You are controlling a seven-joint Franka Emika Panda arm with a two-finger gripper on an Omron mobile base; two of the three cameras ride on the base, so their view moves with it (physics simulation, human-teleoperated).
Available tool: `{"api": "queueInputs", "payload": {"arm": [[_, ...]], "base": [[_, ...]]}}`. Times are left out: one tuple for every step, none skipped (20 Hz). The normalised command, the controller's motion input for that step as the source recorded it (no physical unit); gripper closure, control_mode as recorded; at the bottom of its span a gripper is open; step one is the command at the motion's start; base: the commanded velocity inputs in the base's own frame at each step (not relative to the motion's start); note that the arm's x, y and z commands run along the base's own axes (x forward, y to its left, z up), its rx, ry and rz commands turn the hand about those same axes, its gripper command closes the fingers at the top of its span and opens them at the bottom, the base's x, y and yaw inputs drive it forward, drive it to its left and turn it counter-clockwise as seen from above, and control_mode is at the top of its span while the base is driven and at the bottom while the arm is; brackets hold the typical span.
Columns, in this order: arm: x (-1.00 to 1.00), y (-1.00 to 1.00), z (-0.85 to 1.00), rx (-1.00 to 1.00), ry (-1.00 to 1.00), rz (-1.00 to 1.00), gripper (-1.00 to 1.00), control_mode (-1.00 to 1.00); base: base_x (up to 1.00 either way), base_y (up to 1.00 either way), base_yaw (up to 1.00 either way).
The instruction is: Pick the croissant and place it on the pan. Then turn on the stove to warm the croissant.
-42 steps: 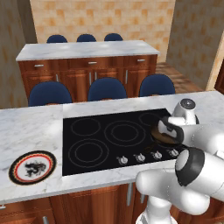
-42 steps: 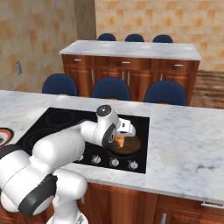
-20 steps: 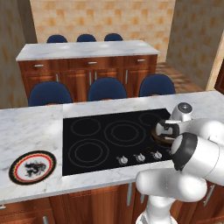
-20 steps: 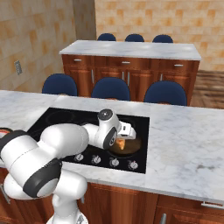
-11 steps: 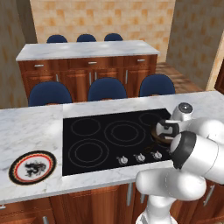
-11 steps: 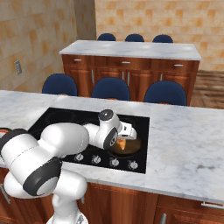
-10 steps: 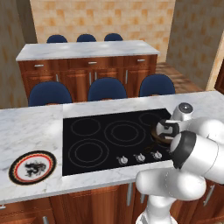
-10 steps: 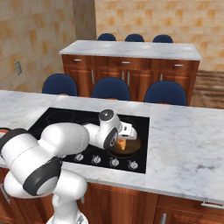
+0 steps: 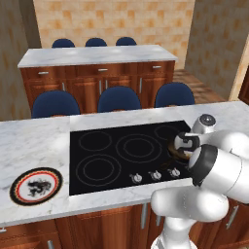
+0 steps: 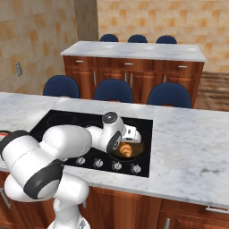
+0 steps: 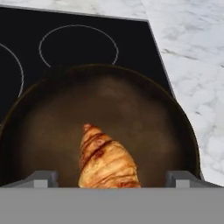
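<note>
Marble counter (image 9: pixel 34 141) around black stove (image 9: pixel 116 151), 6 blue chairs (image 9: pixel 119 99) behind; croissant (image 11: pixel 107 162) in pan (image 11: pixel 144 113), gripper (image 11: pixel 111 177) spread wide, gripping nothing.

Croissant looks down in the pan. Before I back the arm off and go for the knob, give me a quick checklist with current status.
1. Croissant lies inside the pan: ok.
2. Pan sits on the stove, at its front right burner: ok.
3. Gripper jaws spread apart to either side of the croissant: ok.
4. Fingertips free of the croissant: cannot tell, the contact is cut off at the picture's edge.
5. Knobs along the stove's front edge unobstructed: ok.
6. Burner already on: cannot tell, no glow shows.
</note>
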Motion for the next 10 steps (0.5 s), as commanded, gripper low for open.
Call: {"api": "queueInputs", "payload": {"arm": [[0.0,0.0,0.0,0.0,-0.03,0.0,-1.0,-1.0],[-0.05,0.0,0.41,0.0,-0.1,0.0,-1.0,-1.0],[-0.19,0.0,0.84,0.0,-0.17,0.0,-1.0,-1.0],[-0.18,-0.01,0.85,0.0,-0.19,0.0,-1.0,-1.0],[-0.16,-0.04,0.79,0.0,-0.19,0.0,-1.0,-1.0],[-0.22,-0.07,0.71,0.0,-0.19,0.0,-1.0,-1.0],[-0.26,-0.05,0.63,0.0,-0.18,0.0,-1.0,-1.0],[-0.29,-0.11,0.5,0.0,-0.15,0.0,-1.0,-1.0],[-0.36,-0.11,0.43,0.0,-0.13,0.0,-1.0,-1.0],[-0.46,-0.18,0.24,0.0,-0.05,0.0,-1.0,-1.0]], "base": [[0.0,0.0,0.0],[0.0,0.0,0.0],[0.0,0.0,0.0],[0.0,0.0,0.0],[0.0,0.0,0.0],[0.0,0.0,0.0],[0.0,0.0,0.0],[0.0,0.0,0.0],[0.0,0.0,0.0],[0.0,0.0,0.0]]}}
